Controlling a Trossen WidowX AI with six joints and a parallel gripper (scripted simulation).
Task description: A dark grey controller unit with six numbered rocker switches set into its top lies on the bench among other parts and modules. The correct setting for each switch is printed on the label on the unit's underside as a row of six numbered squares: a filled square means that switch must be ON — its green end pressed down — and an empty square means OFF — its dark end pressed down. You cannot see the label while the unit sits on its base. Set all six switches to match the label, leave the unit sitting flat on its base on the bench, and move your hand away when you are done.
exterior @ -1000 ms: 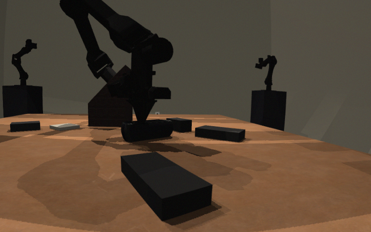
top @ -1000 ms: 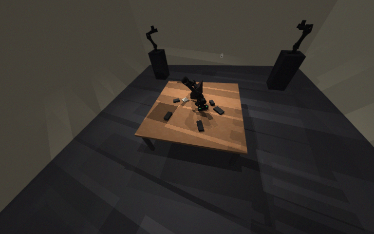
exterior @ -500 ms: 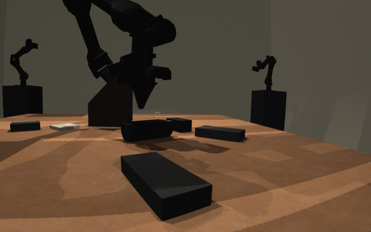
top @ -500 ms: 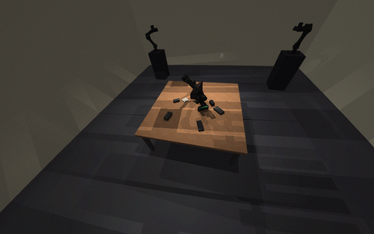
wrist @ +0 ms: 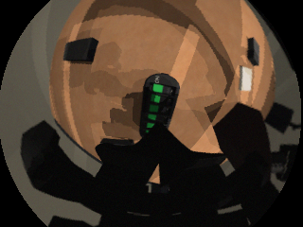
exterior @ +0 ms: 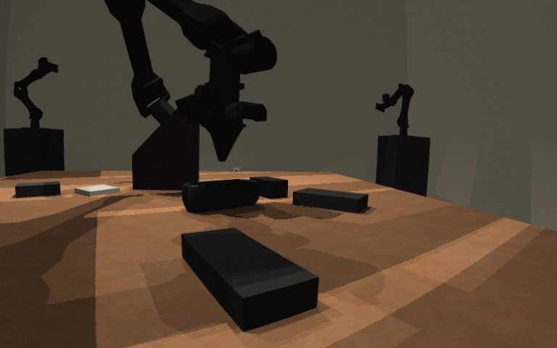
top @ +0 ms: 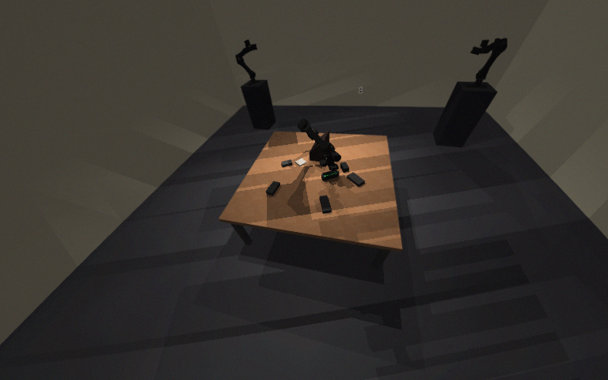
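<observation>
The pincer [exterior: 222, 157], clenched on nothing, is hovering above the controller unit [exterior: 220, 194], which is sitting flat on the counter [exterior: 410, 262]. Switch-pressing appears underway; the next move likely calls for lowering onto another rocker.

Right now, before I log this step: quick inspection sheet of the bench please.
Surface: wooden bench, streaked with shadows.
Job's things: controller unit flat on its base, switches up, green ends visible; label hidden.
Clutter: five dark blocks, e.g., plus a white slab.
Grippers: gripper shut, empty, above the unit, not touching.
Cables: nothing seen.
Surroundings: two moving arms on dark pedestals; wall outlet.
</observation>
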